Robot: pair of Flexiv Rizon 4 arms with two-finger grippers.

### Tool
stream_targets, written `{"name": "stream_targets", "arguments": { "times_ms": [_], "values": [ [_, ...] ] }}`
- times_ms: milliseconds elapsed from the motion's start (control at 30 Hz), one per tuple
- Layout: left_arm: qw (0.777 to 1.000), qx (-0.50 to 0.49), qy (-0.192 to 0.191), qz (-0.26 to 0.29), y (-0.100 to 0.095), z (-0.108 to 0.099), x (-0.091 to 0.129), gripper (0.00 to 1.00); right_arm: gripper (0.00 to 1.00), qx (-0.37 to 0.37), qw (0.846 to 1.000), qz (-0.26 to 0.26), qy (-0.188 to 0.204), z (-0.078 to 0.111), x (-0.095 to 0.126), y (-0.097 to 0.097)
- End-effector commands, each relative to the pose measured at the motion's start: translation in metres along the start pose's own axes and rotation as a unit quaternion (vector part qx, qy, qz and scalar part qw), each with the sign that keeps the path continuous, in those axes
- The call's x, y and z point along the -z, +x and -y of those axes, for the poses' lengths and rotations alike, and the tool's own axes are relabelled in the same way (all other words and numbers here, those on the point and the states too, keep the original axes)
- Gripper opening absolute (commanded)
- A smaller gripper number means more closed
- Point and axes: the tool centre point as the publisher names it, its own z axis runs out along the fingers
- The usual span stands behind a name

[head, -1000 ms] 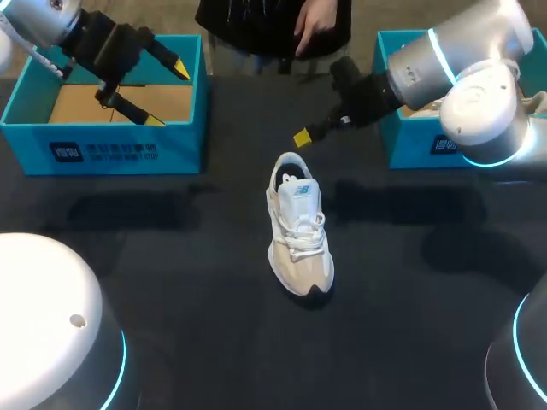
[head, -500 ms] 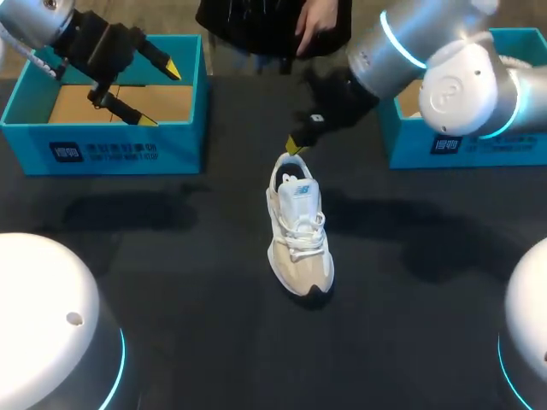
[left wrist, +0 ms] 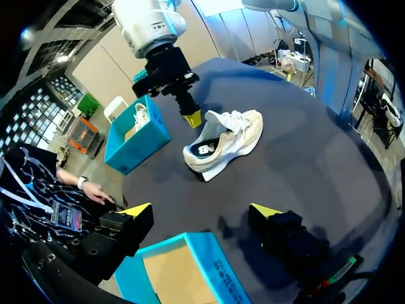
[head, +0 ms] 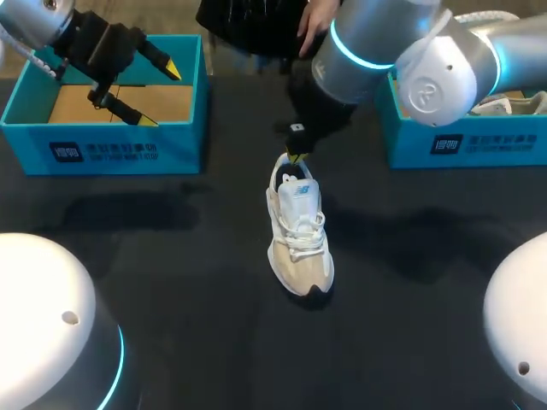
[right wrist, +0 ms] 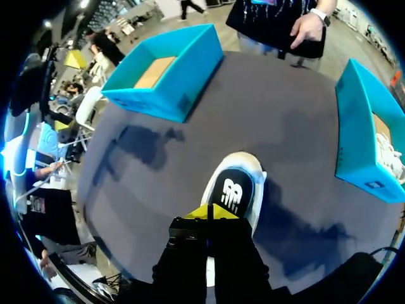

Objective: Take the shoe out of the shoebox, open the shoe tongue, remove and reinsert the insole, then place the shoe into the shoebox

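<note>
Shoe [head: 299, 226]: upright mid-table, toe toward the robot, heel toward the far edge, outside both boxes.
Clearance: bare table [head: 171, 256] on both flanks and off the toe. Left shoebox [head: 102, 149] and right shoebox [head: 436, 145] sit well apart from it, at the far corners.
Right gripper [head: 297, 157]: fingers pinched together, tips at the heel collar; can't tell if touching.
Left gripper [head: 161, 94]: fingers spread wide, nothing between, above left shoebox.
Hidden: right arm covers much of right shoebox; second shoe [head: 513, 104] inside only partly seen. Right wrist view: shoe's front is under its own gripper.
</note>
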Motion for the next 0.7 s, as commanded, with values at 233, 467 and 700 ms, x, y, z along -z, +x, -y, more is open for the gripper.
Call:
{"name": "stream_targets", "arguments": {
  "times_ms": [233,467,700],
  "values": [
    [1.000,0.000,-0.001,-0.001,0.000,0.001,0.001,1.00,0.00,-0.017,0.996,0.076,0.034,0.004,-0.022,0.006],
    [1.000,0.000,-0.001,-0.001,0.000,0.001,0.001,1.00,0.00,-0.021,0.994,0.084,0.069,0.005,-0.039,-0.002],
    [1.000,0.000,-0.001,-0.001,0.000,0.001,0.001,1.00,0.00,-0.028,0.992,0.082,0.087,0.010,-0.056,-0.010]
  ]
}}
